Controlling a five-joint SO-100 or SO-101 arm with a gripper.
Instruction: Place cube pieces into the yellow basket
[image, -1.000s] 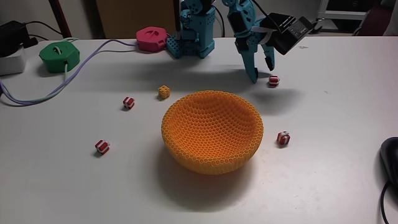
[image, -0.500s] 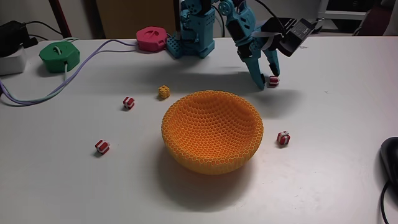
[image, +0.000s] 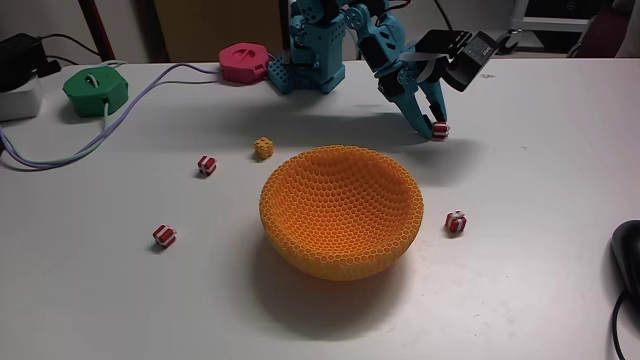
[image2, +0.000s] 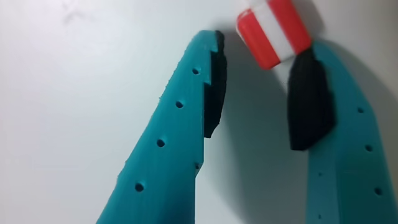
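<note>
1. I see the target cube piece (image: 440, 130) lying on the white table (image: 520, 290) at about 1 o'clock from the yellow basket (image: 341, 210), near its far rim but apart from it.
2. In the wrist view that cube piece (image2: 274, 31) sits at the fingertips, touching the tip of the right-hand black pad (image2: 308, 102) and apart from the left-hand pad.
3. The gripper (image: 433, 124) is released: its teal fingers stand spread with a clear gap between them, grasping nothing, tips down at the table around the cube.
4. The basket stands mid-table, and I see no cube inside it.
5. Other striped cubes lie loose around it: one (image: 456, 222) at 3 o'clock just beside the wall, one (image: 206, 165) at 10 o'clock, one (image: 164, 236) at 8 o'clock, well apart.
6. A small yellow cube (image: 264, 148) rests at 11 o'clock.
7. Farther back, a green box (image: 96, 90) and a pink box (image: 242, 62) sit at 10 and 11 o'clock, with cables trailing.
</note>
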